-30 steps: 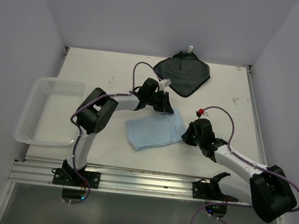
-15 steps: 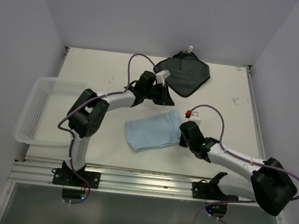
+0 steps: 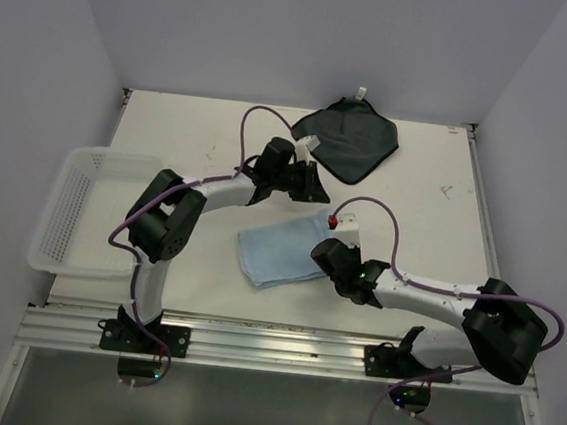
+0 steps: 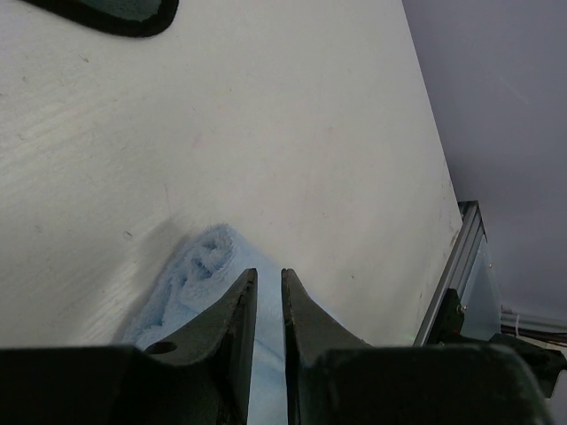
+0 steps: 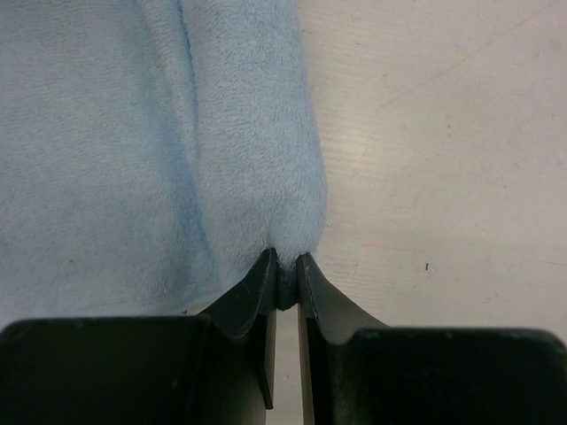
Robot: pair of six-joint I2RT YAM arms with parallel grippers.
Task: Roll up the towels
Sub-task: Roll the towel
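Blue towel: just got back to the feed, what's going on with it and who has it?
The right gripper is pinched on the rolled right edge of the light blue towel, which lies partly rolled near the table's middle. The left gripper hovers at the roll's far end, jaws almost together; whether it holds cloth is unclear. The dark towel lies flat at the far side, not yet rolled.

White table [image 3: 191, 133] with blue towel [image 3: 280, 247], dark towel [image 3: 350, 144], mesh basket [image 3: 56, 226]
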